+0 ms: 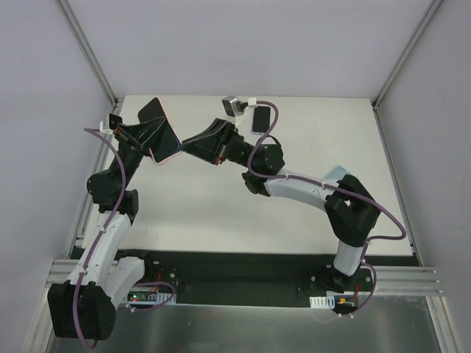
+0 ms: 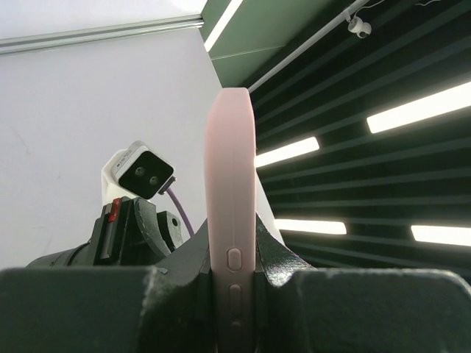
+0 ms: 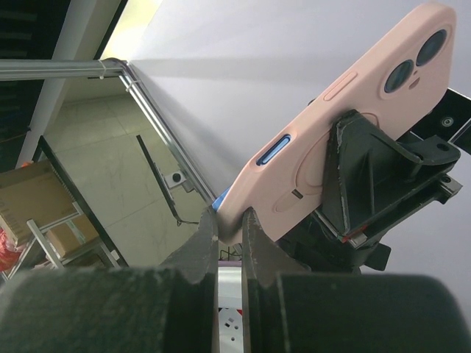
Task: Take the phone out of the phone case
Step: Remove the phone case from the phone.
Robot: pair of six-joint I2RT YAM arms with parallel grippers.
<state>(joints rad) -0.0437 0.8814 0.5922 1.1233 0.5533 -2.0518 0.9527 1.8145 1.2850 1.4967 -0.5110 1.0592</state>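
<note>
Phone case [image 3: 346, 110], pink, with the phone [image 1: 158, 126] inside, is in the air over the far left of the table [image 1: 309, 213], close to the left wall [image 1: 44, 110]; a light blue thing lies on the right side. The left gripper [image 2: 232, 272] clamps its two faces. The right gripper [image 3: 229, 228], nearly closed, pinches one lower corner, which its fingers hide.

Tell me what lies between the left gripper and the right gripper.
The pink phone case: the left gripper clamps it, the right gripper pinches its corner. The right wrist view shows both.
</note>
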